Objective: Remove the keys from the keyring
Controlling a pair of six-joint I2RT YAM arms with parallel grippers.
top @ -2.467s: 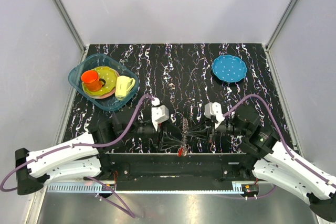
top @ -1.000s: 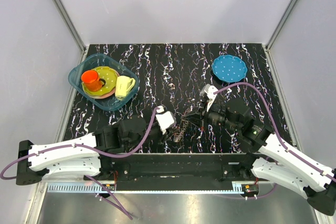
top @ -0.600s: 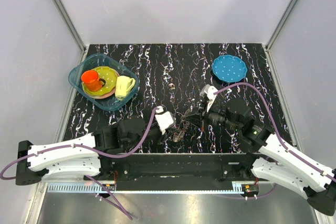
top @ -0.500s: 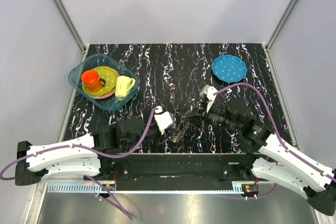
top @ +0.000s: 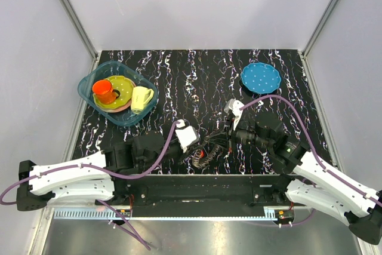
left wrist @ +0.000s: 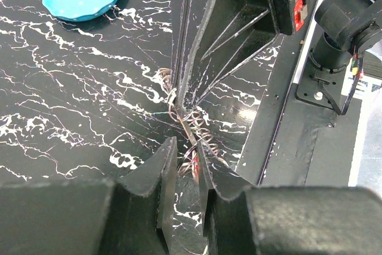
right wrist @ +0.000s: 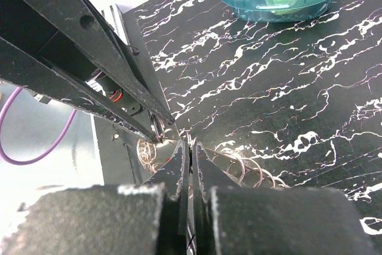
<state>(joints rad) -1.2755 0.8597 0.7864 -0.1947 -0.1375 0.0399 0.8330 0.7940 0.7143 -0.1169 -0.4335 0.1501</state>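
Observation:
The keyring [top: 206,146] is a dark wire loop strung with small metal rings, held high above the table between my two grippers. My left gripper [top: 196,146] comes at it from the left, its jaws narrowed onto the ring bundle [left wrist: 192,125]. A tiny red key [top: 202,161] hangs under the loop and shows between the left fingers [left wrist: 196,170]. My right gripper [top: 217,141] comes from the right, its jaws pressed together on the loop [right wrist: 239,168]. In the left wrist view the gripper [left wrist: 186,154] faces the right fingers [left wrist: 200,52]. In the right wrist view the gripper [right wrist: 191,146] faces the left fingers [right wrist: 119,88].
A teal tub [top: 89,82] at the back left holds an orange cup [top: 104,91], a yellow plate and a cream cup. A blue dotted plate [top: 260,77] lies at the back right. The black base rail [top: 197,186] runs along the near edge.
My right gripper carried the keyring from the near edge further onto the table. In the last half second it sank slightly and the red key now hangs visible below it.

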